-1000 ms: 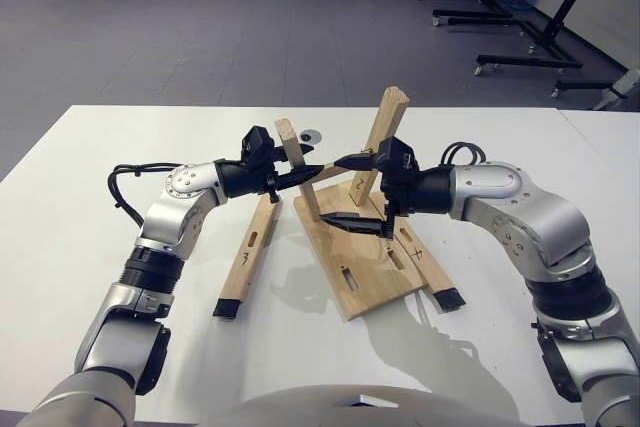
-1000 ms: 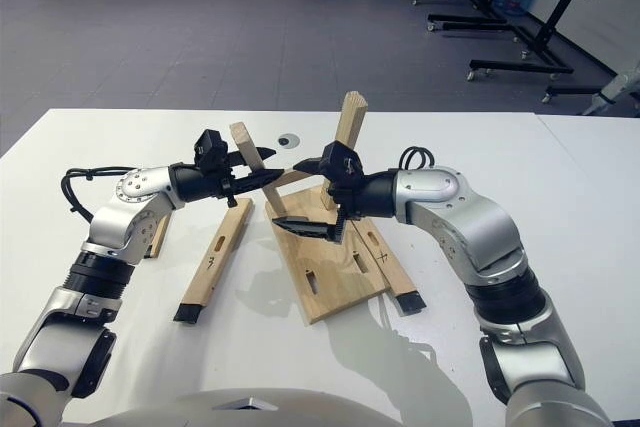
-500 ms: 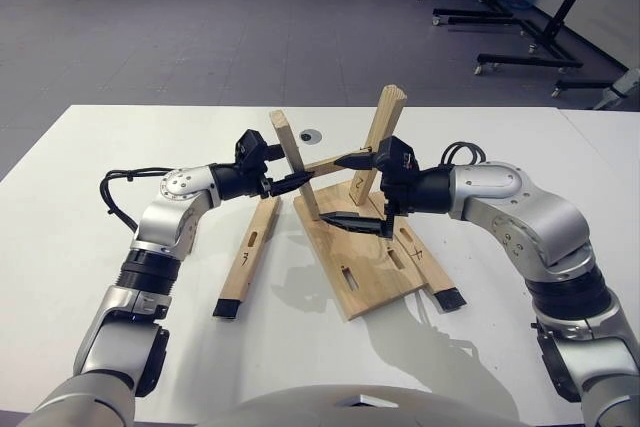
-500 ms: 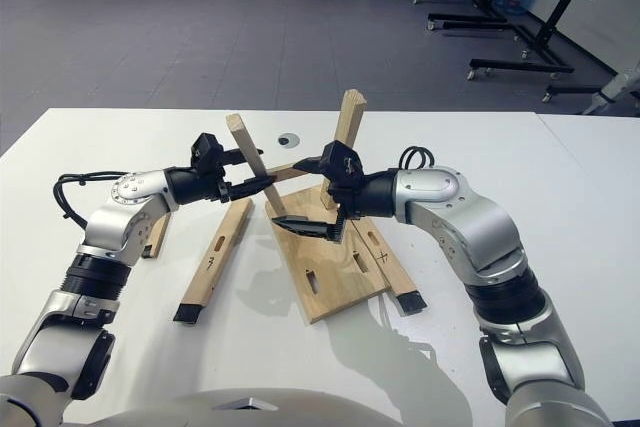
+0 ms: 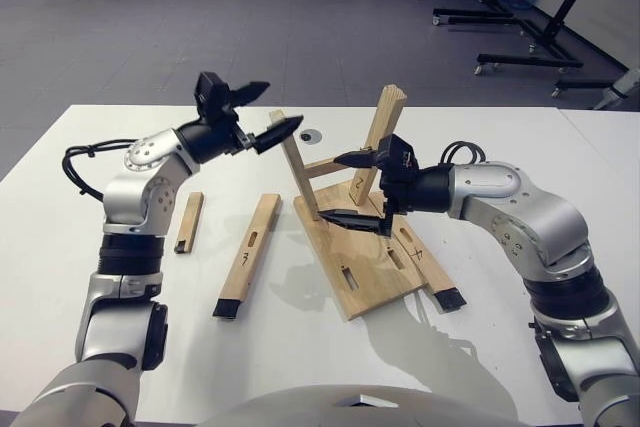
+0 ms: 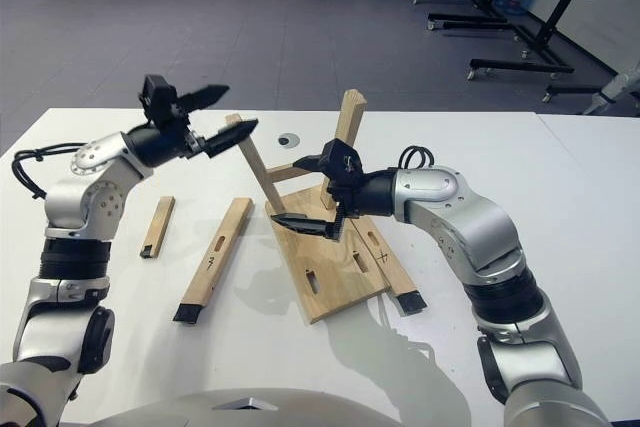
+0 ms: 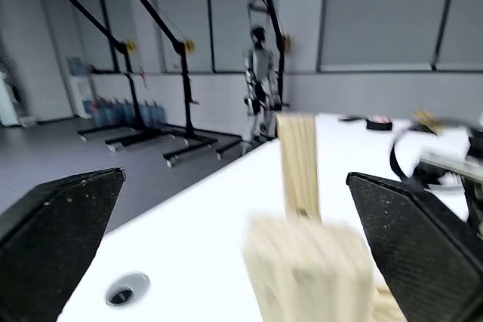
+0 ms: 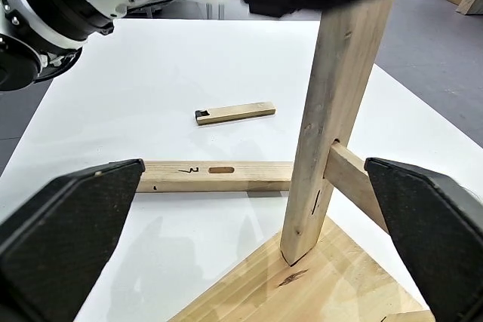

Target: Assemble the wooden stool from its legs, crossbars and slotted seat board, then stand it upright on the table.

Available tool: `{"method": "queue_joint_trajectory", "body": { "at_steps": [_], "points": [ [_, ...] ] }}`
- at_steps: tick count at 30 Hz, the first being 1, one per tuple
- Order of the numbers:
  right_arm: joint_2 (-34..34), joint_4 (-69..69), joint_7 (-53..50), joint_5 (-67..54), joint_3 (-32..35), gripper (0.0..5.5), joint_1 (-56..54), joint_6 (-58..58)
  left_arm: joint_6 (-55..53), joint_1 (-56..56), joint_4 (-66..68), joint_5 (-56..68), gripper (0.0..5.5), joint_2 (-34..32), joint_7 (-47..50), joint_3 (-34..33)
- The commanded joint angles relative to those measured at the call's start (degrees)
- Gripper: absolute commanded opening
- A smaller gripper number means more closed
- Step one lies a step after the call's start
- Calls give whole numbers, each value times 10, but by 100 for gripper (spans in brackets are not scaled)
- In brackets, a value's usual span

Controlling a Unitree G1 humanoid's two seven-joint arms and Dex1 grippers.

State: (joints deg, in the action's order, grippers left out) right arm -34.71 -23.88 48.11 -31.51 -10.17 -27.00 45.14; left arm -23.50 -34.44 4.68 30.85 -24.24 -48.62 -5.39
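The slotted seat board (image 5: 368, 272) lies flat on the white table. Two legs stand slanted in it, the left leg (image 5: 298, 169) and the right leg (image 5: 382, 135), joined by a crossbar (image 5: 322, 167). My left gripper (image 5: 268, 109) hangs open in the air beside the left leg's top (image 7: 309, 277). My right gripper (image 5: 337, 187) stands open between the two legs, its fingers level, one nearer me and one farther away, touching nothing. A loose slotted leg (image 5: 250, 252) and a short crossbar (image 5: 188, 222) lie left of the board. Another leg (image 5: 428, 269) lies along the board's right edge.
A round grommet hole (image 5: 311, 134) sits in the table behind the legs. The table's near part and far left are bare white surface. Black wheeled stands (image 5: 520, 42) and water bottles are on the floor far behind.
My left gripper has come off the left leg, opened, and swung up and back to the left. The left leg now stands by itself. The right arm has stayed still.
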Motion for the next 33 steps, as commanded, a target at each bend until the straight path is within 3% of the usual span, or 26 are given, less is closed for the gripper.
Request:
{"method": "queue_joint_trajectory", "body": {
  "at_steps": [1, 8, 11, 15, 21, 28, 33],
  "points": [
    [2, -1, -4, 0, 8, 540, -11, -1, -69, -34, -52, 73, 537, -3, 20, -39],
    [7, -3, -8, 3, 6, 540, -7, -4, -92, -146, -9, 101, 537, 0, 136, -112],
    [7, -4, -9, 5, 4, 540, -4, -6, -95, -205, 33, 81, 537, 9, 201, -113],
    [10, -6, -12, 7, 1, 540, -2, -7, -127, -254, 49, 97, 537, 67, 281, -106],
    [13, -8, -16, 8, -1, 540, 2, -7, -196, -245, -6, 107, 537, 138, 348, -67],
    [15, -10, -24, 5, 1, 540, 7, -4, -286, -155, -117, 125, 537, 154, 421, -60],
    [15, -10, -26, 5, 4, 540, 8, -3, -285, -177, -113, 122, 537, 145, 419, -60]
  ]
}}
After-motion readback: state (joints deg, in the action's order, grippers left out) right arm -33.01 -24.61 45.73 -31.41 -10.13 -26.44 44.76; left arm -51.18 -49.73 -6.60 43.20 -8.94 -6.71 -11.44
